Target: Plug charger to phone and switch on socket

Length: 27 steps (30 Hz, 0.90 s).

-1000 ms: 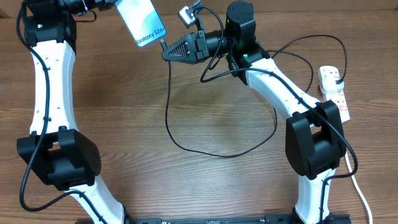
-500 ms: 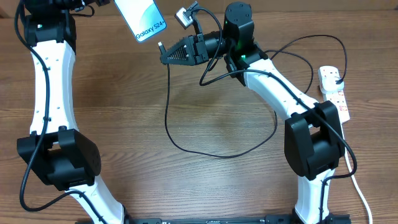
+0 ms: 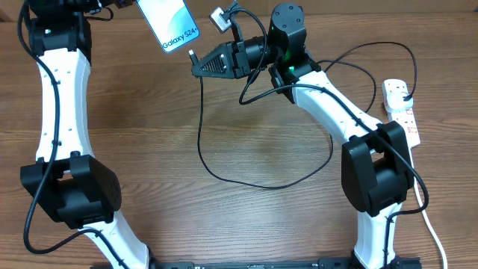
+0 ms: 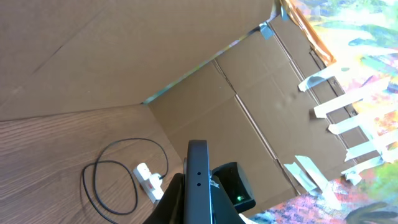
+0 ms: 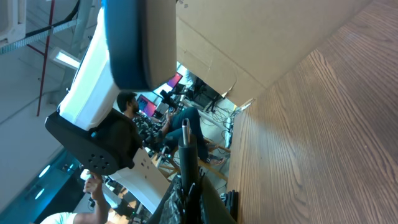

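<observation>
right gripper (image 3: 197,66) clamped on charger (image 3: 199,119) near its tip | left gripper (image 4: 198,208) clamped on phone (image 3: 170,25), far left | phone's lower end just far-left of tip, apart, long axis seemingly aligned | socket (image 3: 401,110) far right

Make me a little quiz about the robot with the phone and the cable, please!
1. True or false: the charger's tip is already plugged into the phone.
2. Pick one: where does the socket lie? A) on the robot's left side. B) on the robot's right side. C) under the phone.
3. Fill in the word: the right gripper is shut on the ____.

Key: 1 false, there is a gap between the tip and the phone; 2 B; 3 charger.
</observation>
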Available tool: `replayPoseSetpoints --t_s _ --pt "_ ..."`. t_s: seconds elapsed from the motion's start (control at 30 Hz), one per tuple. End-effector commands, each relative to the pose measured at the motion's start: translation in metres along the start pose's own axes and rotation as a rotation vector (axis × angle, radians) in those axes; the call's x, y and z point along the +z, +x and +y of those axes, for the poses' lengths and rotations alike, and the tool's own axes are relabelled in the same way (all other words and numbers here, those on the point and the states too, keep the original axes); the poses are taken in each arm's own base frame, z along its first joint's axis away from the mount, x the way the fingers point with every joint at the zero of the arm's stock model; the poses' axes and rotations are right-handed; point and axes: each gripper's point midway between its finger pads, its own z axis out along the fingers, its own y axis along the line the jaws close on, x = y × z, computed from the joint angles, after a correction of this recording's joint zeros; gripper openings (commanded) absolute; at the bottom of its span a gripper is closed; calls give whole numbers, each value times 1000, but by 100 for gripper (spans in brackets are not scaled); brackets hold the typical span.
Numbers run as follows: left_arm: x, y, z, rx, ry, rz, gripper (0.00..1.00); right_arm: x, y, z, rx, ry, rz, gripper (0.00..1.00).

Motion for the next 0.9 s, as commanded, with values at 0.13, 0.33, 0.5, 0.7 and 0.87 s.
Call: replayPoseSetpoints --t_s 0.13,0.33,0.5,0.7,0.87 --pt "5 8 -2 31 -20 17 4 1 -4 5 -49 -6 1 4" --pt "6 9 -2 27 -20 18 4 1 -4 4 -47 -3 -2 4" --pt "6 9 -2 22 -21 18 4 1 -7 3 -47 7 -18 4" --pt "6 9 -2 -5 -21 18 4 1 -8 2 -47 9 -22 4" --pt "6 7 -1 -16 -27 9 4 1 -10 -2 -23 23 -37 4"
